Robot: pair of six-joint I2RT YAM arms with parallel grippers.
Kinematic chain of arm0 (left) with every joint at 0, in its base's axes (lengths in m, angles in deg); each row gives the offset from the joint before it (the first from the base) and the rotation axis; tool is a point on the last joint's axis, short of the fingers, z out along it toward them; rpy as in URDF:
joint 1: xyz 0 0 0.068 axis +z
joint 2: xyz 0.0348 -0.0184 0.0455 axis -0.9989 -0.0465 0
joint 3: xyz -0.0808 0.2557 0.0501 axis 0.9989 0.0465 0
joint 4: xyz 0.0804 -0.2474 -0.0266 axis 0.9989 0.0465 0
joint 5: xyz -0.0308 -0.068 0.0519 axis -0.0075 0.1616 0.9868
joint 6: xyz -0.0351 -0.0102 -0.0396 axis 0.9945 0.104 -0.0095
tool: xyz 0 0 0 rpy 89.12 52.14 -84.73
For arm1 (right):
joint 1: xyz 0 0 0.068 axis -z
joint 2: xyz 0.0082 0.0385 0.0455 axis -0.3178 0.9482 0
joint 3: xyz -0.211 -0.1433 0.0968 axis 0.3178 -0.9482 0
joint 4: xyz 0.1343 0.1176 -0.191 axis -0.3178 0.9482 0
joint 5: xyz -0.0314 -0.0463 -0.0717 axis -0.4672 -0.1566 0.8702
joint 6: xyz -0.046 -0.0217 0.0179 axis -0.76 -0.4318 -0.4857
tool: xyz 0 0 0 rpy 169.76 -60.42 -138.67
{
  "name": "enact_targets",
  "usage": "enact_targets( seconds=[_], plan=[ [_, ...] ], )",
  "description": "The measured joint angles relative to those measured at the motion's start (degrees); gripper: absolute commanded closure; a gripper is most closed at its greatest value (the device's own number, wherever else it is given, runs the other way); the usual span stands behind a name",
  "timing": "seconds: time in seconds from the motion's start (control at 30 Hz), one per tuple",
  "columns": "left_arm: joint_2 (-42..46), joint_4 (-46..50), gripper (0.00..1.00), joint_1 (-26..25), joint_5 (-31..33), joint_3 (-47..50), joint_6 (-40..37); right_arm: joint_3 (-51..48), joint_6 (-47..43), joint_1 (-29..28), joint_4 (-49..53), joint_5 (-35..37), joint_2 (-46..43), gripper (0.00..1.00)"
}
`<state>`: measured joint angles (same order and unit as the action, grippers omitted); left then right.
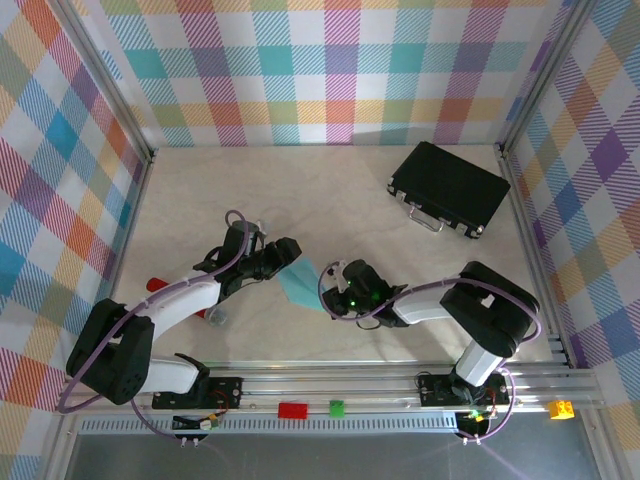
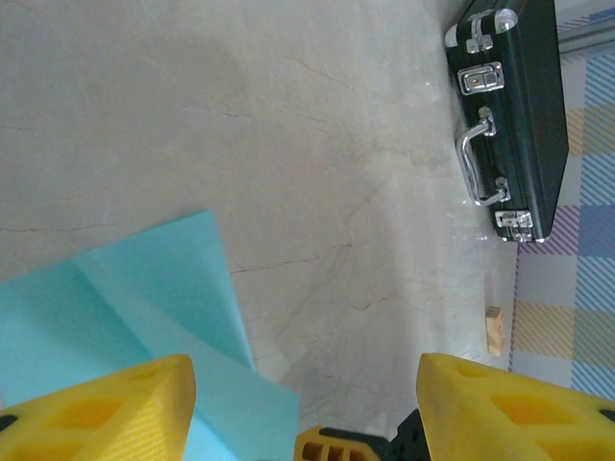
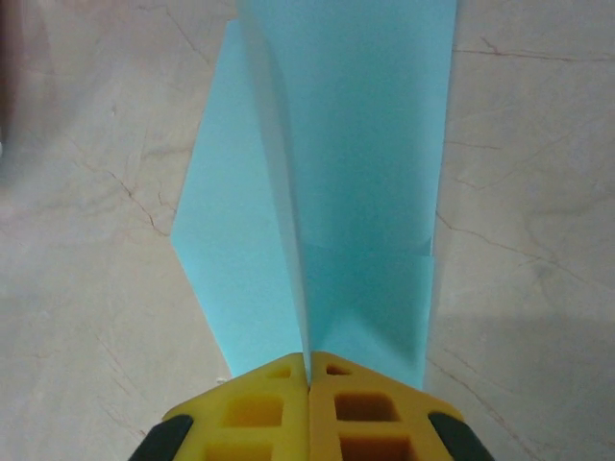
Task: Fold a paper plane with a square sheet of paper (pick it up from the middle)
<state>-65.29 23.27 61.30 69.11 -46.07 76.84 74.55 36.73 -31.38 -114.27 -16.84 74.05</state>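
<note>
Right jaws pinch the paper (image 3: pixel 365 144), left jaws gape; black case (image 1: pixel 449 188) well apart.

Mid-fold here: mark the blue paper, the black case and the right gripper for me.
blue paper (image 3: pixel 365 144), right wrist view, on its flat right-hand panel.
black case (image 1: pixel 450 185), top external view, middle of its lid.
right gripper (image 3: pixel 309 370), right wrist view, where its shut fingertips meet on the blue paper.

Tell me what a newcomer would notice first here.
The partly folded light-blue paper sits at the centre of the top view, its edge pinched in the shut right gripper. The left gripper hangs open over its other side, and a black case lies at the far right.
</note>
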Motion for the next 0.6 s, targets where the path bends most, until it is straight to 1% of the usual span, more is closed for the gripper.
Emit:
enact_targets(
  seconds=[0.1, 0.17, 0.37, 0.43, 0.6],
  plan=[
    [-0.28, -0.22, 0.44, 0.0, -0.85, 0.09, -0.15, 1.46, 2.16, 1.62, 1.4, -3.52, 1.2, 0.96],
    [-0.68, -0.46, 0.49, 0.0, -1.6, 0.35, -0.15, 2.34, 3.1, 1.97, 1.9, -5.16, 2.23, 0.95],
    [-2.4, -2.1, 0.72, 0.0, -4.33, 1.86, 0.04, 2.95, 5.86, 2.64, 2.47, -8.7, 3.41, 0.95],
    [-2.99, -2.95, 0.77, 0.0, -5.2, 2.54, 0.09, 2.95, 7.08, 3.08, 2.45, -10.14, 3.48, 0.95],
    [-4.66, -5.29, 0.85, 0.0, -6.99, 3.67, 0.83, 2.95, 11.06, 4.66, 1.09, -13.97, 4.79, 0.96]
  ],
)
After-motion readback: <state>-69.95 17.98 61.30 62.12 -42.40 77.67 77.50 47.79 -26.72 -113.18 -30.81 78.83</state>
